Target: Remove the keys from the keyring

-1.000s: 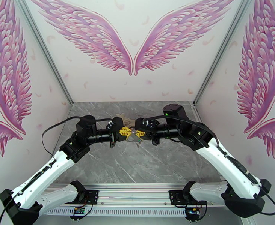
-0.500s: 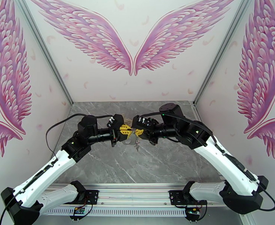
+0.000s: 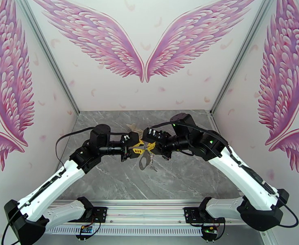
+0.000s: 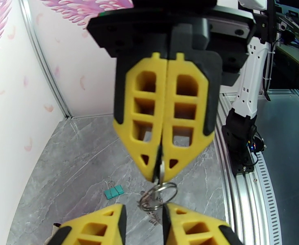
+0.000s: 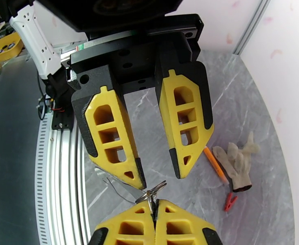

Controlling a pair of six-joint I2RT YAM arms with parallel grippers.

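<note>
Right gripper (image 5: 152,206) is pinched shut on a thin silver wire ring (image 5: 151,195). Left gripper (image 5: 158,178) faces it, jaws apart. Dark oval metal keyring (image 3: 143,162) and tiny grey-silver keys (image 3: 152,168) dangle just below both. They are probably light, stiff and slippery, so grip the loop's rim.

Grey marble desk (image 3: 178,176): teal clip (image 4: 114,192) lying alone; orange pen (image 5: 215,164) beside pale glove (image 5: 236,162); red clip (image 5: 230,202) near them.

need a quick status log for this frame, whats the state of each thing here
left tool: open, close to keys
right tool: shut on keys
keys: pinched, held in the air
keyring: dangling below the tools
teal clip: lying on table
glove: empty, lying flat
red clip: lying on table
</note>
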